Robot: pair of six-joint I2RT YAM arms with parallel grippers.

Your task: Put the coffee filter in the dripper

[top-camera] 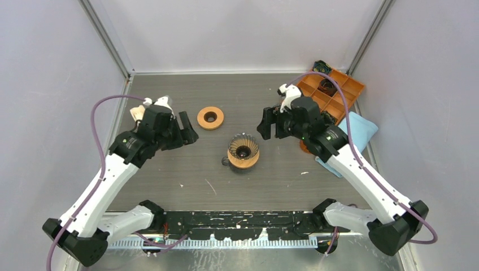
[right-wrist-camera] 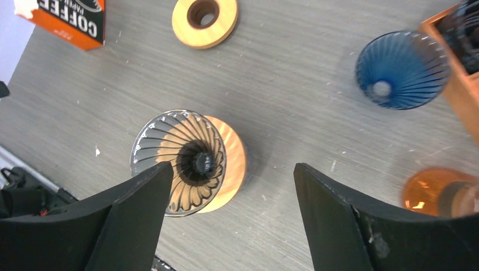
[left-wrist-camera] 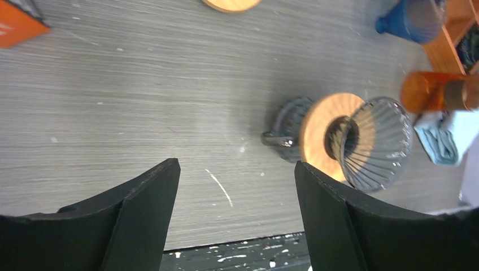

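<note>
Top external: ribbed clear glass dripper [top-camera: 243,150] empty. Left gripper [left-wrist-camera: 234,169], right gripper [right-wrist-camera: 233,169] jaws wide, holding nothing. I'd pinch 1 paper gently from orange cardboard filter box [right-wrist-camera: 68,20].

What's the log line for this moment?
left gripper open, empty | right gripper open, empty | dripper upright mid-table, no filter in it | filter box at left edge

Pale grey walls [top-camera: 243,34] and metal corner posts [top-camera: 107,39] enclose a dark wood-grain table [top-camera: 169,169].
</note>
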